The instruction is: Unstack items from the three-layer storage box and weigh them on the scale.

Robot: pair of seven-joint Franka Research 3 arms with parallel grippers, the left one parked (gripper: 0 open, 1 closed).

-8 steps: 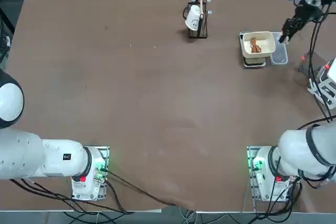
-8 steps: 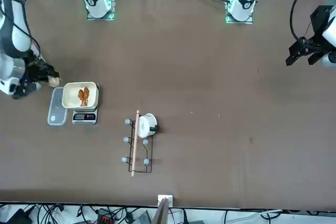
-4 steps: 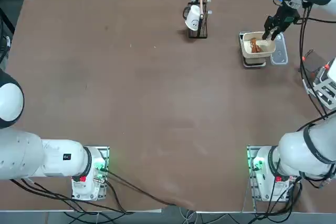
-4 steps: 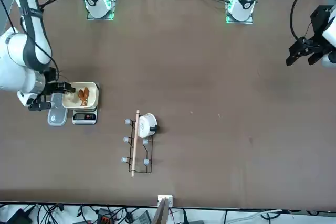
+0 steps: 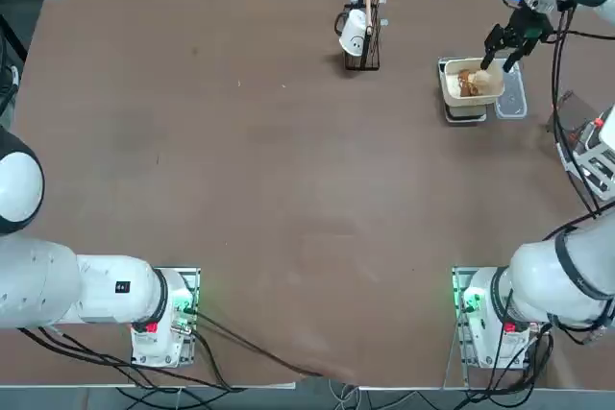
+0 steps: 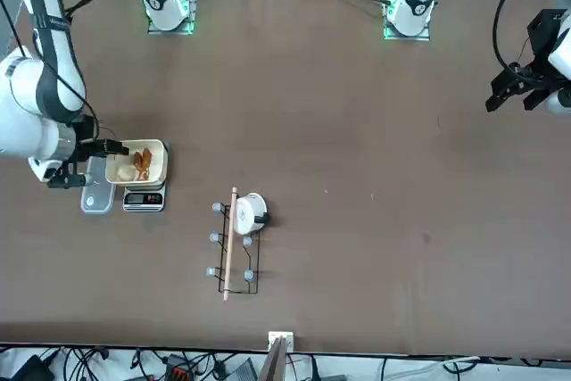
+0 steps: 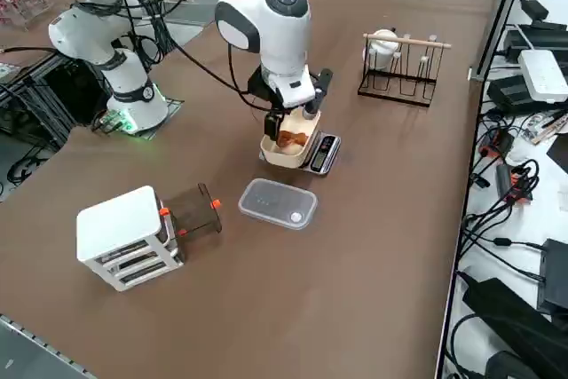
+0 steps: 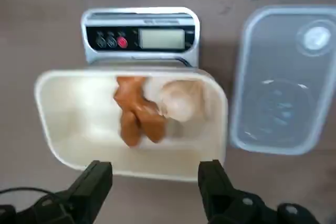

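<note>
As you look at the right wrist view, your right gripper (image 8: 155, 182) has its two dark fingers spread wide, with nothing pinched between them, over the near rim of the cream bowl (image 8: 84, 150). Inside that rounded-corner bowl you have two food-like lumps, right up against each other: the reddish-brown lump (image 8: 137, 111) is glossy and knobbly, splitting into two rounded stubs at one end, while the pale beige lump (image 8: 182, 100) is smooth, rounded and slightly blurred. Your bowl sits on the scale (image 8: 142, 32), which shows a silver edge, a black panel, a red button and a grey display whose reading you cannot make out. You'll find bowl and scale in the upper right of the top view and left of centre in the front view. The clear rectangular lid (image 7: 278, 203), with its round valve, lies flat on the table (image 7: 293, 308) near the scale. Down in the lower left of the right side view stands your three-layer storage box (image 7: 129, 232), white-topped and upright, with its slatted tiers stacked and a see-through grey-brown drawer (image 7: 193, 210) with red-orange spots jutting out beside it.
</note>
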